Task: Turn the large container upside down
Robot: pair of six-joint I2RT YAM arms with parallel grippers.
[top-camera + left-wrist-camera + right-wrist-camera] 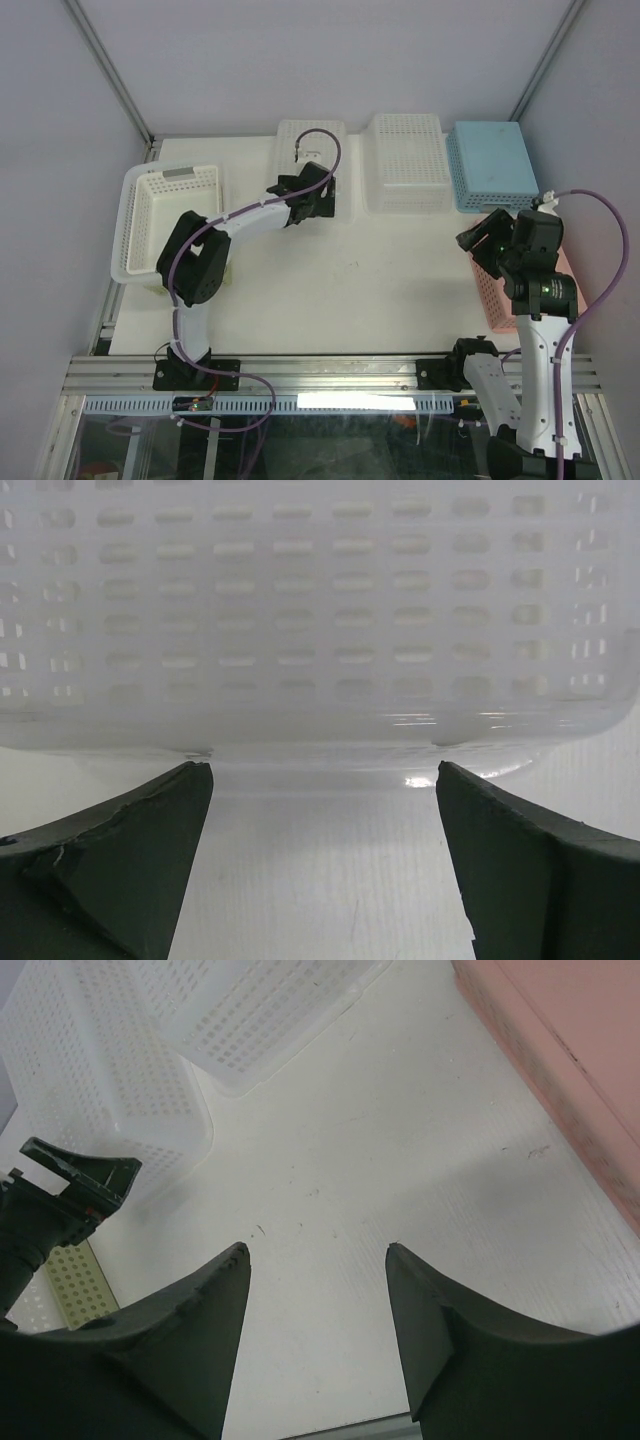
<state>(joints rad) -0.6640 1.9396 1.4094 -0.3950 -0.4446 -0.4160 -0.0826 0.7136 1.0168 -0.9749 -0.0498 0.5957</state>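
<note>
My right gripper [318, 1250] hangs open over the bare table [380, 1160], with a pink basket [560, 1070] beside it. Farther back at the left edge, the large container [170, 215] sits open side up, apart from both my grippers. Beyond it, my left gripper [325, 770] is open, jaws wide. It faces the perforated wall of a smaller white basket [300, 610] resting rim-down, close but not touching.

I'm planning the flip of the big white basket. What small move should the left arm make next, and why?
Probably draw the left end effector back from the smaller white perforated basket and swing it left. It is open, empty, facing that basket's wall, while the large white flared-rim plastic basket sits open side up to its left.
</note>
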